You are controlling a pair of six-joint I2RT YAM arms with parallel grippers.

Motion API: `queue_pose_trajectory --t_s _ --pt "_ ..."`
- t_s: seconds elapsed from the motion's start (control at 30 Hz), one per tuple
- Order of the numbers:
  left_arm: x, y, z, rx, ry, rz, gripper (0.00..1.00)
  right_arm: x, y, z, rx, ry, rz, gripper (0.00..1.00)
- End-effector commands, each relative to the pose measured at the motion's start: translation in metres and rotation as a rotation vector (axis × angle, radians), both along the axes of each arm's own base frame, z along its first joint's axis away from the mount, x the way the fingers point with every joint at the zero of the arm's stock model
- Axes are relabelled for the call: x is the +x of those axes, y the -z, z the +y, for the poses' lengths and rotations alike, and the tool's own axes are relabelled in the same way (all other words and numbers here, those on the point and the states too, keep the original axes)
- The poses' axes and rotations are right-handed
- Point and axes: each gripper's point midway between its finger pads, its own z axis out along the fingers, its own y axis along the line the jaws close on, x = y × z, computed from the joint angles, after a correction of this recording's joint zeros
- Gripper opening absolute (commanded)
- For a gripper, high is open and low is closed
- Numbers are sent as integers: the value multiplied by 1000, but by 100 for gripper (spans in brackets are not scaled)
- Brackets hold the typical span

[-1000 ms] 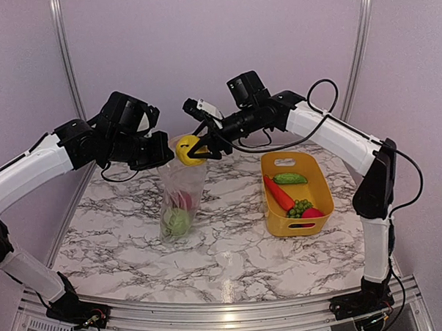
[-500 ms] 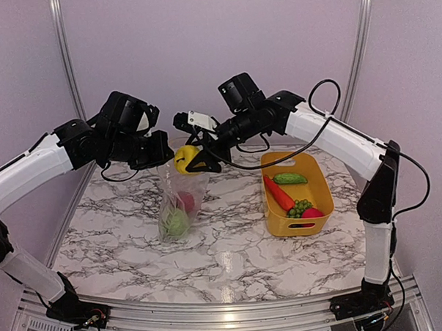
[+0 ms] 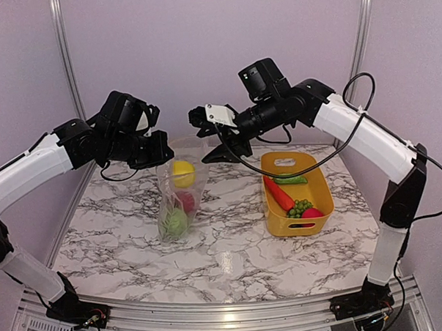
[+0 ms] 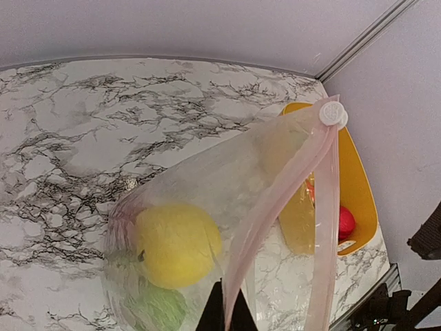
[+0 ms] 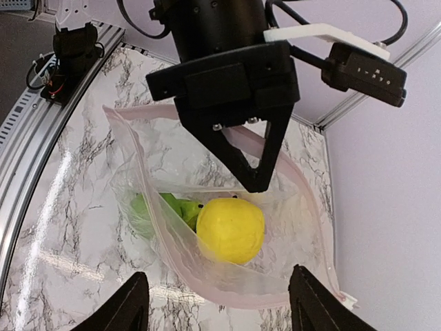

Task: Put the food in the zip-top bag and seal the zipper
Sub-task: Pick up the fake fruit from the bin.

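Centre frame, the left gripper (image 3: 156, 148) pinches the zip-top bag (image 3: 168, 194) by its rim, holding it upright on the worktop (image 3: 232, 247), with the lemon (image 3: 182, 173) inside. The right gripper (image 3: 206, 137) hangs wide open and empty above. Move it back left to the bag's mouth and close it there.

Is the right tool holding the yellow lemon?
No, the lemon sits inside the zip-top bag, and the right tool is spread open with nothing between its fingers.
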Motion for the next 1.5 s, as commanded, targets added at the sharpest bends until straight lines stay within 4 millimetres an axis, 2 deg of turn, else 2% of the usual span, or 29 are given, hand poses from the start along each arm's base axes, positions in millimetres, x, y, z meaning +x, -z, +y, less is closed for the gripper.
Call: queue_pose_trajectory --t_s 0.0,0.13,0.4,0.53,0.63,0.7,0.8,0.9,1.0,1.13,1.2,1.47 --pt "0 -8 -2 -15 25 -25 0 0 31 -3 -89 -34 3 64" --pt "-1 -8 -3 -17 34 -21 0 5 43 -1 -120 -46 -16 62" --pt "-3 -6 -6 -28 51 -8 0 11 51 9 -131 -65 -39 62" --pt "-3 -6 -7 -32 53 -8 0 10 63 10 -165 -82 -53 56" --pt "-2 -6 -7 -29 55 -11 0 14 65 11 -170 -67 -61 46" --pt "-2 -5 -7 -26 55 -10 0 17 58 13 -157 -53 -76 37" --pt "-2 -2 -6 -17 56 -6 0 19 33 14 -114 -50 -129 20" --pt "-1 0 -6 -14 56 0 0 16 12 10 -81 -58 -184 15" --pt "-1 0 -6 -15 56 0 0 11 5 4 -71 -64 -209 14" --pt "2 -1 -5 -11 45 -5 0 6 18 -4 -105 -60 -184 14" --pt "4 -3 -3 -8 33 -12 0 4 18 -7 -114 -51 -169 13" --pt "7 -5 2 -2 13 -19 0 7 -2 -38 -95 57 -166 14"
